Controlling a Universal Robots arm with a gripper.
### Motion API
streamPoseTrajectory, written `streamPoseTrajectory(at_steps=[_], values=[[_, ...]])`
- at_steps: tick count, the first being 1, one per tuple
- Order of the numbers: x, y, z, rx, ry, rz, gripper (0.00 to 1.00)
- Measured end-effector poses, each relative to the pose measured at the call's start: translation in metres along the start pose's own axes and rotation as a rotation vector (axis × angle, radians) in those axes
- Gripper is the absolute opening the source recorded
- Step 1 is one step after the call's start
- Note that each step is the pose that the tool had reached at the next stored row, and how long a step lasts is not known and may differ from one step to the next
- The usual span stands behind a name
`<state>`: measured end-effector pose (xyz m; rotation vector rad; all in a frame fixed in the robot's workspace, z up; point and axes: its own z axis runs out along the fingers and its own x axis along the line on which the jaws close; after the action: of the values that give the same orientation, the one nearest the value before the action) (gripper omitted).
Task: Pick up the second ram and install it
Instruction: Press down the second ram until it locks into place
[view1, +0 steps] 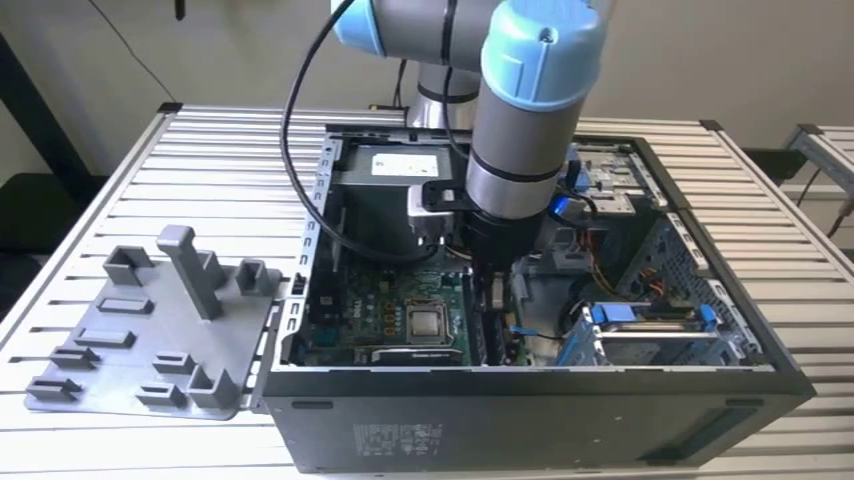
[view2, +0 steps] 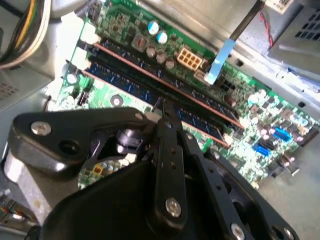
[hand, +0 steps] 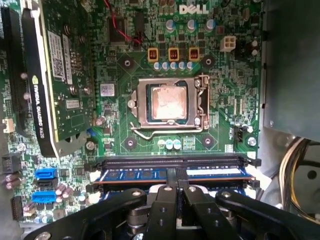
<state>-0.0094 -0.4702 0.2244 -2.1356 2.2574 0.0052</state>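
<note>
The arm reaches down into the open computer case (view1: 534, 400), which sits on a slatted metal bench (view1: 160, 180). Its end effector (view2: 162, 112) is low over the green motherboard (hand: 165, 65), at the memory slots beside the bare processor. In both wrist views the black fingers (hand: 176, 180) are pressed close together on the top edge of the second ram (hand: 145, 175) — a long dark stick with a row of chips, standing on edge in its slot. In the second wrist view another memory stick (view2: 165, 67) lies parallel in the slot just beside it, near a flat blue cable (view2: 220, 62). A graphics card (hand: 52, 75) stands on the board in the first wrist view. In the exterior view a grey plastic fixture tray (view1: 147, 340) with upright posts rests on the bench at the exterior view's left, touching the case.
</note>
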Motion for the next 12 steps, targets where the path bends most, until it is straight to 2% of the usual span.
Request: streamPoseTrajectory(at_steps=[2, 6, 10, 12], values=[[0.0003, -0.0001, -0.0089, -0.0005, 0.0027, 0.000, 0.11], [0.0000, -0.0004, -0.0239, -0.0006, 0.0030, 0.000, 0.11], [-0.0004, -0.0007, -0.0365, -0.0006, 0.0030, 0.000, 0.11], [-0.0005, -0.0007, -0.0397, -0.0006, 0.0029, 0.000, 0.11]])
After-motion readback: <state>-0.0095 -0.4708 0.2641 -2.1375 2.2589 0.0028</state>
